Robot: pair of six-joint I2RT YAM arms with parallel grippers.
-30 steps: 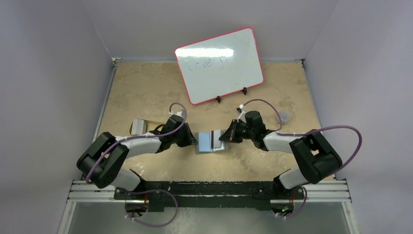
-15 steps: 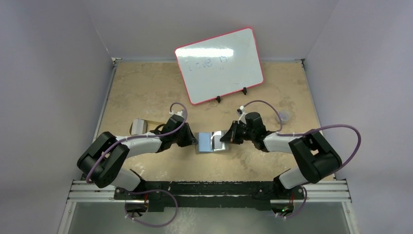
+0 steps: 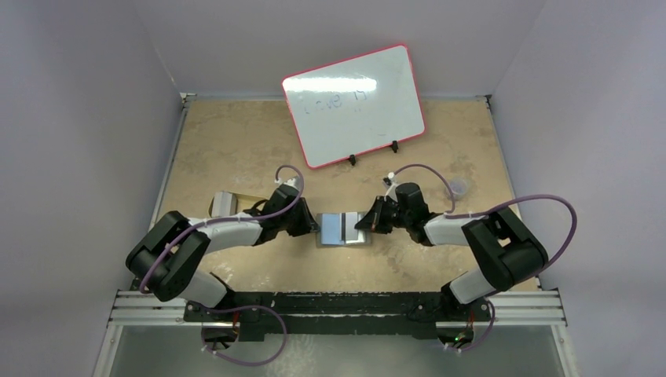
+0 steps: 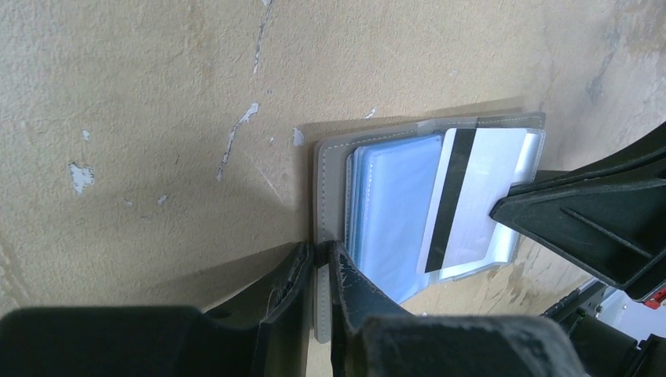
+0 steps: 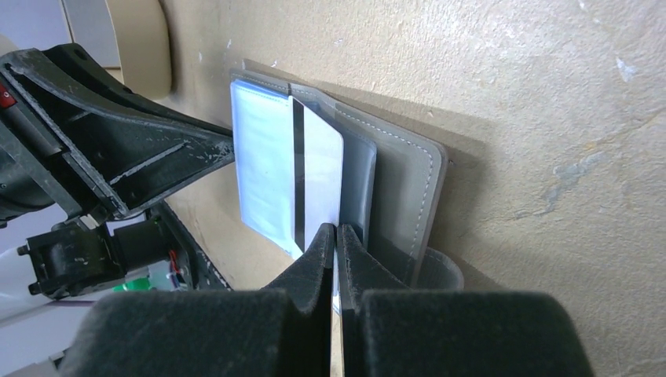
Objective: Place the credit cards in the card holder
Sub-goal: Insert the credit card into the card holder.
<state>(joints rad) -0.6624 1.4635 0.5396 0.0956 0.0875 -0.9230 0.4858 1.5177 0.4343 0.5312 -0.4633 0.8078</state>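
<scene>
— Left side?
— My left gripper (image 4: 318,253) pinches the left edge of the card holder (image 4: 393,212), which lies open on the table (image 4: 157,118).
— And right?
— My right gripper (image 5: 336,236) pinches a striped credit card (image 5: 318,169) over the holder's right half, possibly partly in a sleeve.

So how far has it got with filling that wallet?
Midway through one card. The wallet lies open on the table, its edge pinched by the left tool. The right tool is shut on a striped card, which lies over the clear pockets, not fully tucked in. Pushing it home is left; whether other cards wait, I cannot tell.
</scene>
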